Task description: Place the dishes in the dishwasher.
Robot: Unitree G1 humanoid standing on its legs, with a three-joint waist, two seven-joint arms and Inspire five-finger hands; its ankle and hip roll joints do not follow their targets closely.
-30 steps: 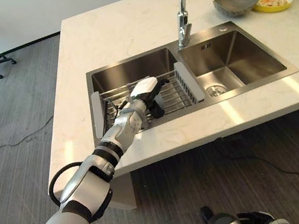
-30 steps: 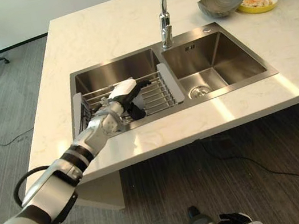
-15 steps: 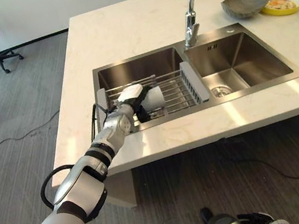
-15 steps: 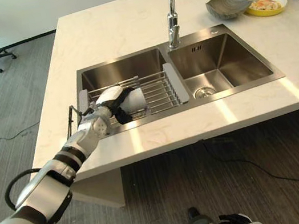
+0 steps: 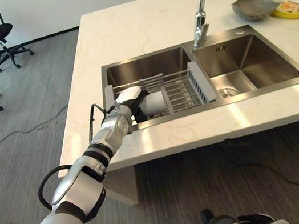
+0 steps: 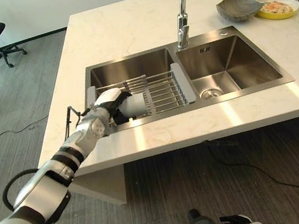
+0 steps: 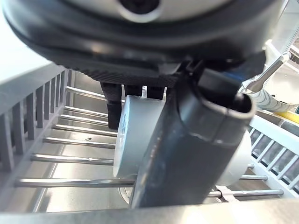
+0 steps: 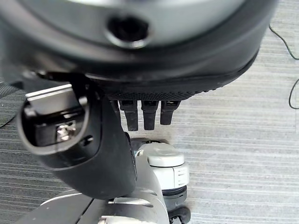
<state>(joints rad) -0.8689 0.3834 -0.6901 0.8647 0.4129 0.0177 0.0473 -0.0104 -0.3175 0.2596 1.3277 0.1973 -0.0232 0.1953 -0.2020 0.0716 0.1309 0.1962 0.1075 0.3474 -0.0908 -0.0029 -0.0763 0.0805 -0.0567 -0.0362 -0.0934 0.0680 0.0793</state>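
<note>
Left wrist view: left hand (image 7: 187, 135) wraps thumb and fingers around cup (image 7: 135, 135) over rack (image 7: 70, 158); likely light, rigid, slick, breakable—hold mid-body.

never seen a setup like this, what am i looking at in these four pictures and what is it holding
This is a humanoid robot at a kitchen counter. Two pictures come from cameras on its head, looking down; the other two sit on its wrists. Its left hand reaches into the wire rack over the left basin of the sink, fingers curled round a white cup lying on its side. The left wrist picture shows that cup up close. The right hand hangs over carpet, holding nothing. A grey bowl and a yellow plate wait on the counter.
</note>
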